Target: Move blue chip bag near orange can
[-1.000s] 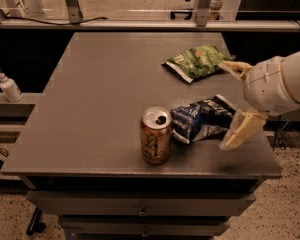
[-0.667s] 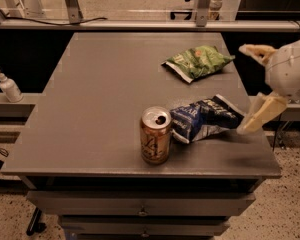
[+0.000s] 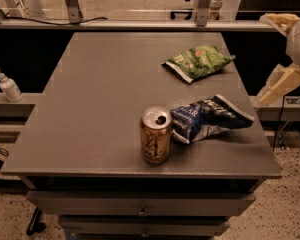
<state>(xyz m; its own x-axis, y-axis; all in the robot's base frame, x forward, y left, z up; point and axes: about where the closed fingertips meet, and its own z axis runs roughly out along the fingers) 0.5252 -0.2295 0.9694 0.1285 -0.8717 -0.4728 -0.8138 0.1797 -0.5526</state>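
Note:
The blue chip bag (image 3: 206, 119) lies crumpled on the grey table (image 3: 100, 94), its left end touching the orange can (image 3: 155, 135). The can stands upright near the table's front edge, silver top open. My gripper (image 3: 279, 54) is off the table's right edge, up at the frame's right side, well clear of the bag. Its two cream fingers are spread apart, one (image 3: 278, 20) above and one (image 3: 281, 86) below. It holds nothing.
A green chip bag (image 3: 197, 62) lies at the back right of the table. A white pump bottle (image 3: 9, 85) stands on a ledge to the left. Drawers sit under the tabletop's front edge.
My gripper has pulled back to the right and upward, away from the blue chip bag, and now sits beyond the table's edge. The bag stays next to the can.

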